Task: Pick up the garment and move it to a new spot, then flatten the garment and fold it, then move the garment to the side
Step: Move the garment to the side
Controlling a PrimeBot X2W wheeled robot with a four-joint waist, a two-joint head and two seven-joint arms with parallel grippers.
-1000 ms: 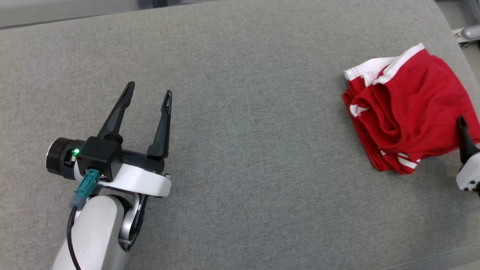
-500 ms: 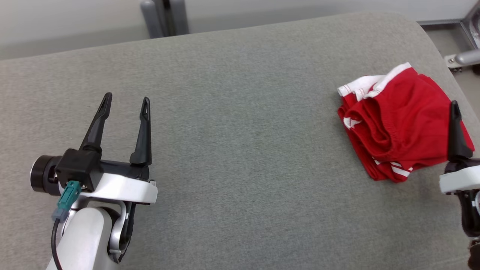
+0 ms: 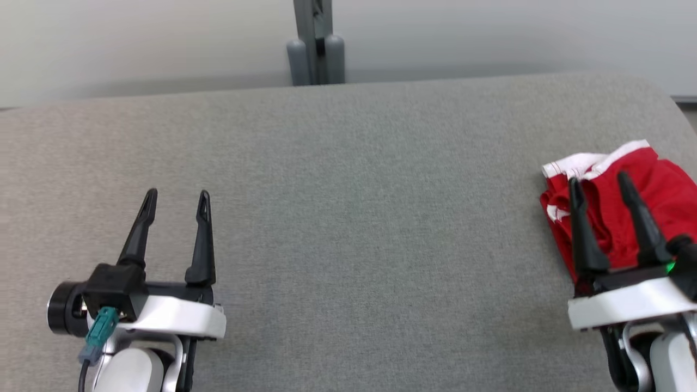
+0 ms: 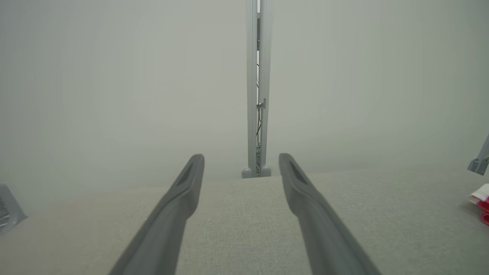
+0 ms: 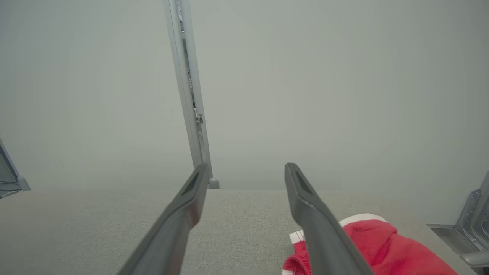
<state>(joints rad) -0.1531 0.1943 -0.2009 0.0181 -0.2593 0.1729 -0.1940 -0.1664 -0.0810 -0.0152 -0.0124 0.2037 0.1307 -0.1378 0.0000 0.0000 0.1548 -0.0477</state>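
The garment (image 3: 661, 188) is a red bundle with white trim, folded and lying at the far right of the grey cushioned surface (image 3: 348, 218). It shows at the lower right of the right wrist view as the garment (image 5: 378, 244) and as a sliver of the garment (image 4: 482, 202) at the left wrist view's right edge. My right gripper (image 3: 598, 180) hovers over the bundle's near left part, open, with nothing between its fingers. My left gripper (image 3: 175, 195) stands open at the lower left, far from the cloth.
A grey upright post (image 3: 316, 43) rises behind the surface's far edge against a pale wall. A metal bracket (image 5: 471, 229) stands off the right end. The broad middle of the grey surface lies between my two grippers.
The head camera tilted up, so the far edge and post came into view. My right gripper has come fully into view over the garment; the garment lies as before.
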